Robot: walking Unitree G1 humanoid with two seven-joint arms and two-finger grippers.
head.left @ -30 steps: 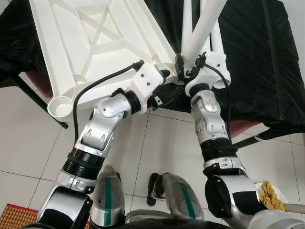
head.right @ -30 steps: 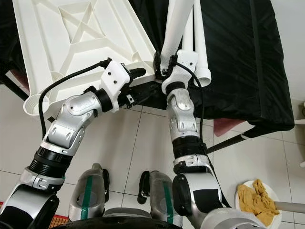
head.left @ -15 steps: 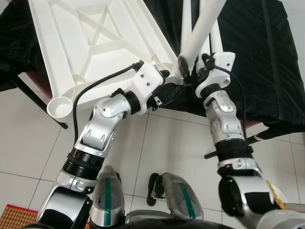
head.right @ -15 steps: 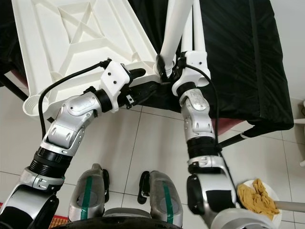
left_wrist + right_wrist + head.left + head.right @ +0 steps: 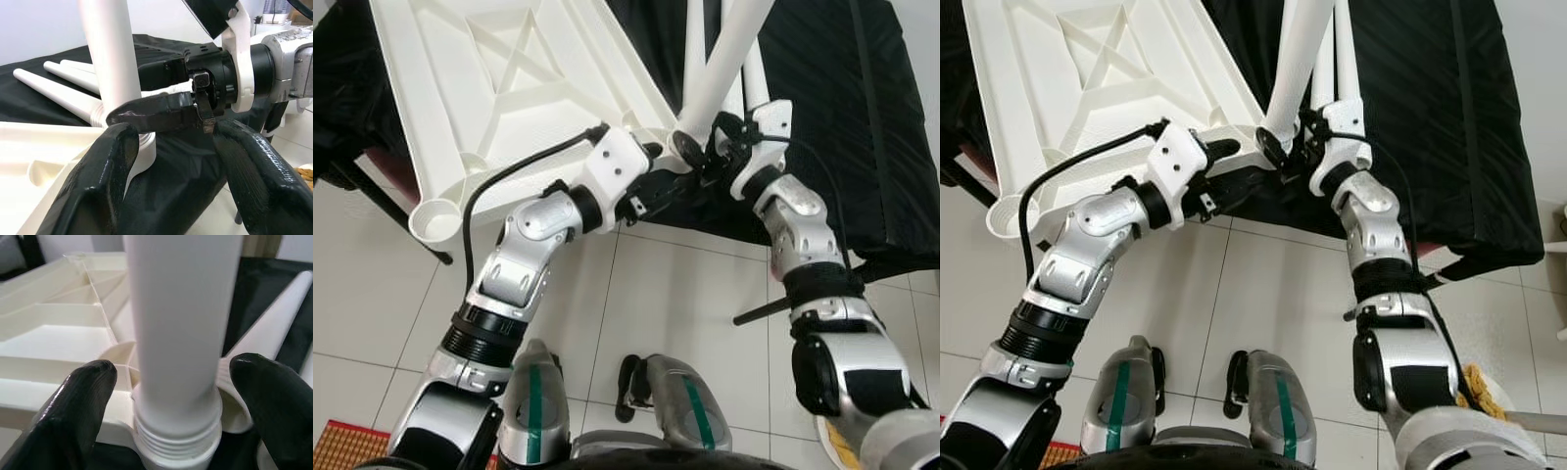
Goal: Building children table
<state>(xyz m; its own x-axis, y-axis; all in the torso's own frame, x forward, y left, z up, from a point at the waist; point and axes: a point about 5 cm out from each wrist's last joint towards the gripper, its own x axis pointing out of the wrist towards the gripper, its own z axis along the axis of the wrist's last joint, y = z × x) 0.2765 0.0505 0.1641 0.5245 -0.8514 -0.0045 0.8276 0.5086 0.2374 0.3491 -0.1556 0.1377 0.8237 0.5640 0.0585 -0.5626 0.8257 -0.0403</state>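
The white plastic table top (image 5: 509, 88) lies upside down on a black-covered surface. A white leg (image 5: 724, 69) stands tilted in its near corner socket, threaded base (image 5: 176, 445) at the socket. My right gripper (image 5: 690, 152) is open at that base, one finger (image 5: 73, 406) on each side of the leg (image 5: 181, 333) with small gaps. My left gripper (image 5: 668, 184) is open just below the same corner, holding nothing. In the left wrist view its fingers (image 5: 98, 186) frame the right gripper's finger (image 5: 151, 112) and the leg (image 5: 107, 54).
Loose white legs (image 5: 1347, 49) lie on the black cloth (image 5: 862, 117) behind the corner. A dark frame bar (image 5: 764, 308) sticks out under the cloth. On the tiled floor are a plate with something yellow (image 5: 1484, 382), a red mat (image 5: 342, 446) and my feet (image 5: 675, 401).
My right forearm has swung out to the right and its wrist has turned around the leg's base. The left arm and the table top have stayed put.
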